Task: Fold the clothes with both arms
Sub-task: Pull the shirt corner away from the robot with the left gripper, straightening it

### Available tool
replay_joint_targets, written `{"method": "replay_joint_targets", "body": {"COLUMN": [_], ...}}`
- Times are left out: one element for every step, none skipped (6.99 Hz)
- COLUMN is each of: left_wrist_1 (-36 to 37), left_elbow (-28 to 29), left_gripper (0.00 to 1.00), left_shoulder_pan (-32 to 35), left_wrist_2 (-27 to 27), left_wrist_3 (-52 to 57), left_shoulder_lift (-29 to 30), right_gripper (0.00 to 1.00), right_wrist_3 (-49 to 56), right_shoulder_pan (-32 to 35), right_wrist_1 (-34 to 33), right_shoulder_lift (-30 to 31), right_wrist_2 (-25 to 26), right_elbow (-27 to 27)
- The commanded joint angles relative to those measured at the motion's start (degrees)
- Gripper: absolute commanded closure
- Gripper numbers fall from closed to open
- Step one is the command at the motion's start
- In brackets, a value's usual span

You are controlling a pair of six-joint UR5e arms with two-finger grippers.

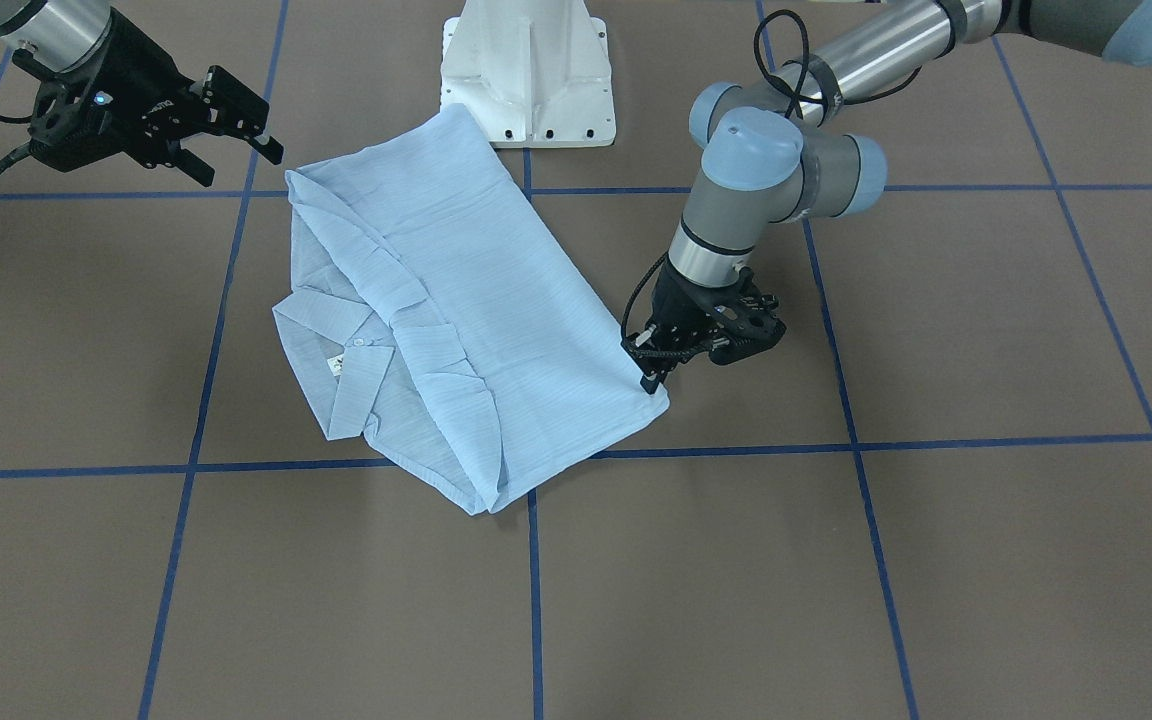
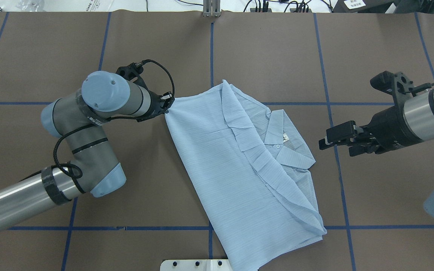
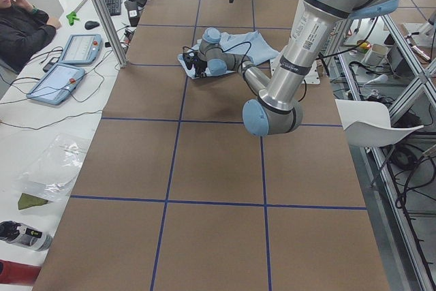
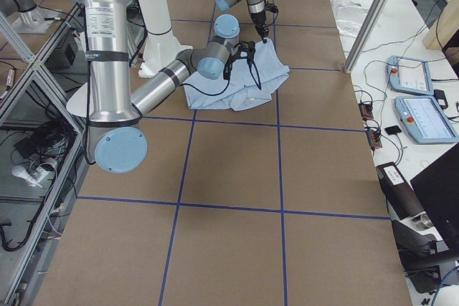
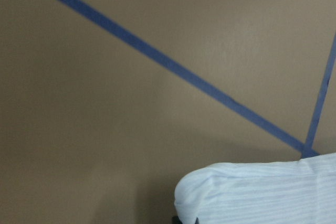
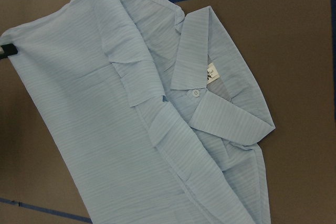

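shirt [image 2: 220, 158] is mid-table [image 2: 277, 56], lying diagonal and flat, sleeves already tucked in, collar [image 6: 194, 56] and neck label [image 6: 211, 72] facing up on the robot's right. One end reaches the white pedestal base [image 1: 526, 80].

left claw [image 1: 650, 380] is down at the shirt's far left corner. It looks closed on that corner: the left wrist cam shows the fabric edge curled right at the fingers, but the pinch itself is mostly out of frame, so I'm not fully sure.

right claw [image 2: 333, 146] is open and empty, hovering beside the collar and clear of the cloth.

Handling, my read:
- thin and light with no stiffness, so it will drape and drag rather than slide as a sheet
- a one-corner pull will skew the stack, so it needs a matching grip on the opposite side
- the layers are loose (the placket fold is already rippled), so lift slowly or the tucked sleeves spill out
- grab at hem corners or a doubled edge; avoid the collar, which is springy and unfolds
- a pinch near the table risks missing the bottom layer — check that the corner comes up whole
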State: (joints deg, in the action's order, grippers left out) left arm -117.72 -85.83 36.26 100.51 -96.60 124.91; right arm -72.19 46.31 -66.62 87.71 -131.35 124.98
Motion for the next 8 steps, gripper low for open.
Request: {"method": "replay_joint_targets", "body": {"left_wrist_1": [-1.0, -7.0, -12.0, -14.1, -14.8, -18.8, -21.9, -22.1], "left_elbow": [10.5, 16.9, 22.8, 26.1, 27.8, 30.2, 31.9, 32.0], "left_gripper": [1.00, 1.00, 1.00, 1.00, 1.00, 1.00, 1.00, 1.00], "left_shoulder_pan": [3.5, 4.7, 6.0, 7.3, 8.1, 8.5, 8.5, 8.5], "left_wrist_2": [-0.1, -0.4, -0.5, -0.8, -3.0, -4.6, -5.3, -5.3], "left_wrist_3": [2.7, 2.9, 3.1, 4.7, 5.6, 5.6, 5.6, 5.6], "left_shoulder_lift": [7.5, 10.4, 12.6, 14.8, 16.0, 16.1, 16.1, 16.1], "right_gripper": [0.00, 0.00, 0.00, 0.00, 0.00, 0.00, 0.00, 0.00], "right_wrist_3": [-0.1, -0.1, -0.1, -0.1, -0.1, -0.1, -0.1, -0.1], "right_shoulder_pan": [0.1, 0.1, 0.1, 0.1, 0.1, 0.0, 0.0, 0.0], "right_wrist_1": [0.0, 0.0, 0.0, 0.0, 0.0, 0.0, 0.0, 0.0], "right_shoulder_lift": [-0.8, -1.0, -1.0, -1.0, -1.0, -1.6, -1.9, -2.3], "right_wrist_2": [0.7, 1.8, 2.2, 2.8, 3.3, 4.1, 4.1, 4.1], "right_elbow": [-0.3, -0.3, -0.4, -0.7, -0.9, -1.5, -1.8, -1.8]}}
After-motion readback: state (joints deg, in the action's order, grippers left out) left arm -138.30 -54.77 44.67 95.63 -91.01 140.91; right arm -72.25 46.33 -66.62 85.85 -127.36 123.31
